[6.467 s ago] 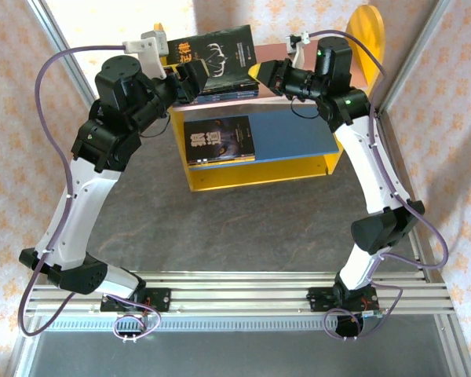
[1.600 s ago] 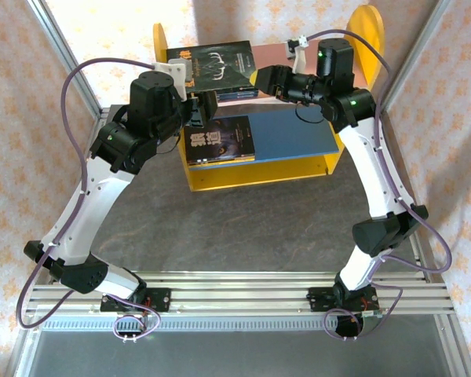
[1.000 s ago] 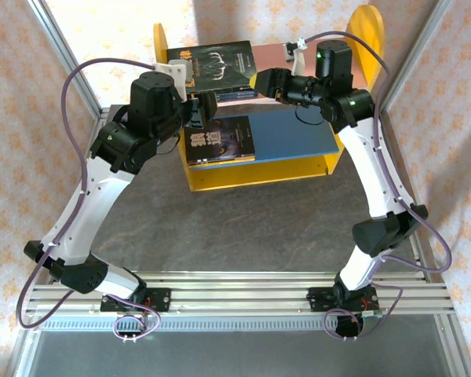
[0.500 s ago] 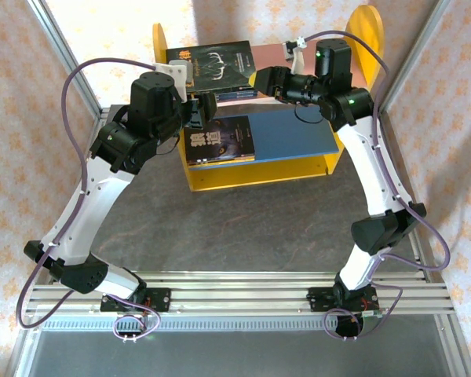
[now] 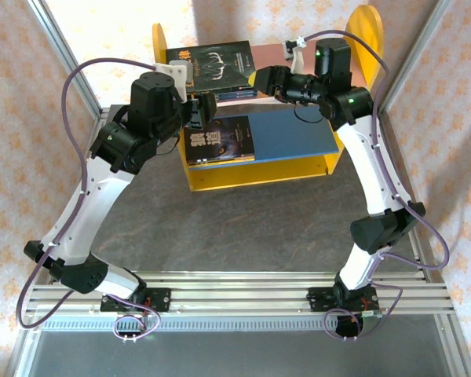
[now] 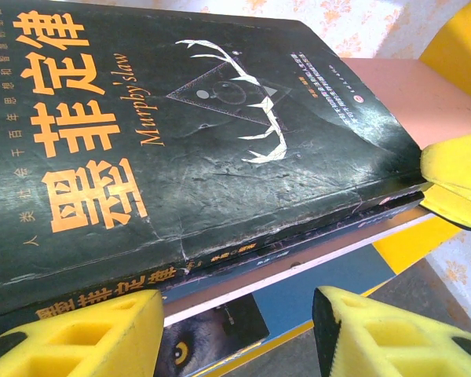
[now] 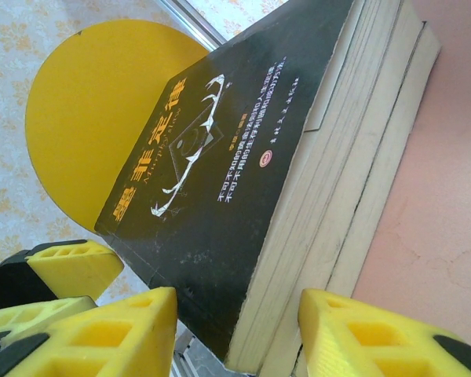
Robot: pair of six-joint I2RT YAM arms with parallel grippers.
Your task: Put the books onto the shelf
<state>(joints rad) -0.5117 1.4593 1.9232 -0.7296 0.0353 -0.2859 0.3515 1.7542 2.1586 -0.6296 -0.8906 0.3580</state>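
The shelf [image 5: 259, 174] stood at the far side of the table, between the two arms. A stack of books [image 5: 216, 67] lay flat on its pink upper board [image 5: 271, 56]. One more book [image 5: 218, 140], with a wolf's face on the cover, lay flat on the left part of the blue lower board [image 5: 294, 133].

Six and a half seconds earlier the stack had sat further right and skewed, with the left arm reaching up over its left end. By now the stack lay further left and squarer to the board. The left arm had drawn back towards the near side, so that the round yellow side panel [image 5: 158, 37] showed behind it. Over the last second and a half almost nothing had moved, save that the right arm had crept a little to the left.

The left gripper [image 5: 205, 107] hung just in front of the stack's near left corner. In its wrist view its yellow fingers [image 6: 78, 338] stood spread with nothing between them, and the antler-covered top book [image 6: 180, 133] lay beyond.

The right gripper [image 5: 261, 80] was at the stack's right end. Its wrist view showed its fingers [image 7: 377, 338] apart with the near corner of the stack between them. Whether they pinched that corner or only stood beside it, I could not tell.
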